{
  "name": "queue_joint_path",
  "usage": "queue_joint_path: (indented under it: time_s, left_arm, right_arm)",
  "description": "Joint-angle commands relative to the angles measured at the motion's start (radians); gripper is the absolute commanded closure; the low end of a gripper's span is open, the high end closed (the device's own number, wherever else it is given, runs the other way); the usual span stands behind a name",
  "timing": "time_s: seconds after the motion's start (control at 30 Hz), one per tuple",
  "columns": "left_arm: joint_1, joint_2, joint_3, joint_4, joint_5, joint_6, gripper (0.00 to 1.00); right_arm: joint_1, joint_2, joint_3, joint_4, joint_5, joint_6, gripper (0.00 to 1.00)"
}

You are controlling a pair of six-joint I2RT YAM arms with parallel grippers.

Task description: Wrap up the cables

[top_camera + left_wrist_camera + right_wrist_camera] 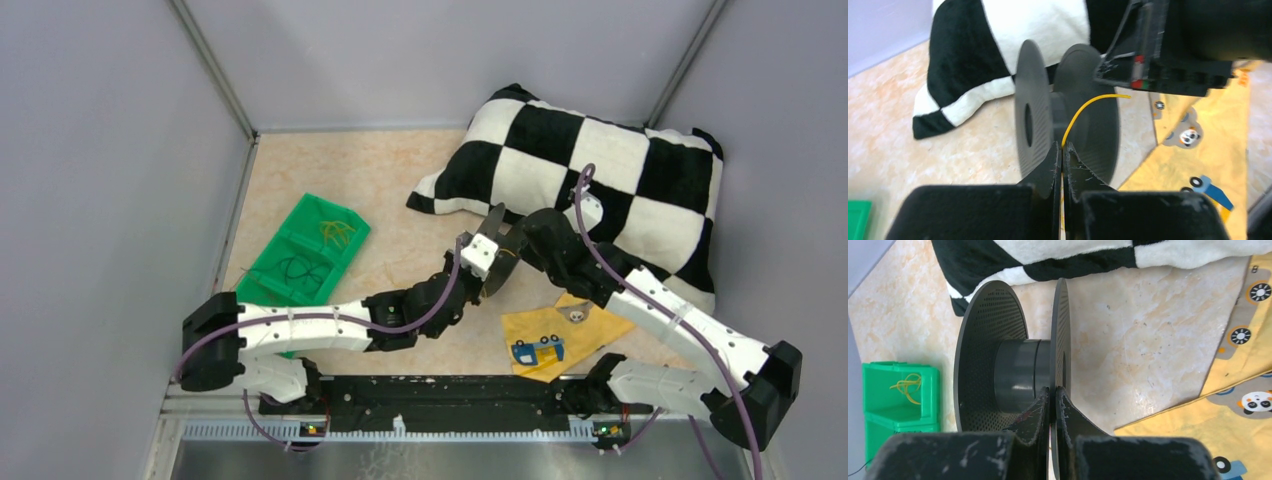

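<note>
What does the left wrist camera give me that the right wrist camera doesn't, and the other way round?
Left wrist only: the yellow wire pinched in the shut left pincer, arcing up in front of the black spool, with the right arm's housing at upper right. Right wrist only: the right pincer shut on one flange of that spool, and the green bin holding a loose yellow coil. Both: the spool, the checkered pillow and the yellow cloth.

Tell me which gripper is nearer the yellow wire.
Left. The left gripper pinches the yellow wire itself; the right gripper clamps a flange of the black spool instead.
</note>
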Motion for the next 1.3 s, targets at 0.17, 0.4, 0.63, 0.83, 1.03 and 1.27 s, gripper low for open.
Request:
queue_joint_path:
  time_s: [0.17,0.4,0.63,0.83,1.03,1.27]
  left_arm:
    - [-0.005,0.159,0.107,0.013,-0.281,0.025,1.00]
    - [-0.002,0.187,0.095,0.083,-0.242,0.119,1.00]
    - [0.014,0.100,0.046,0.097,-0.119,0.096,1.00]
    - [0.016,0.084,0.092,0.003,-0.040,0.038,1.00]
    - [0.016,0.088,0.139,-0.074,-0.056,-0.019,1.00]
    - [0.018,0.102,0.139,-0.120,-0.129,-0.072,1.00]
  right_arm:
    - [0.009,-0.005,0.076,-0.011,0.078,-0.007,1.00]
    - [0.009,-0.019,0.057,0.016,0.051,-0.002,0.85]
    - [0.010,-0.076,0.010,0.075,0.027,-0.006,0.59]
    - [0.009,-0.074,-0.012,0.110,-0.001,-0.010,0.56]
    - [0.010,-0.080,-0.042,0.161,-0.042,-0.021,0.49]
    - [0.010,-0.193,-0.089,0.180,-0.045,-0.048,0.47]
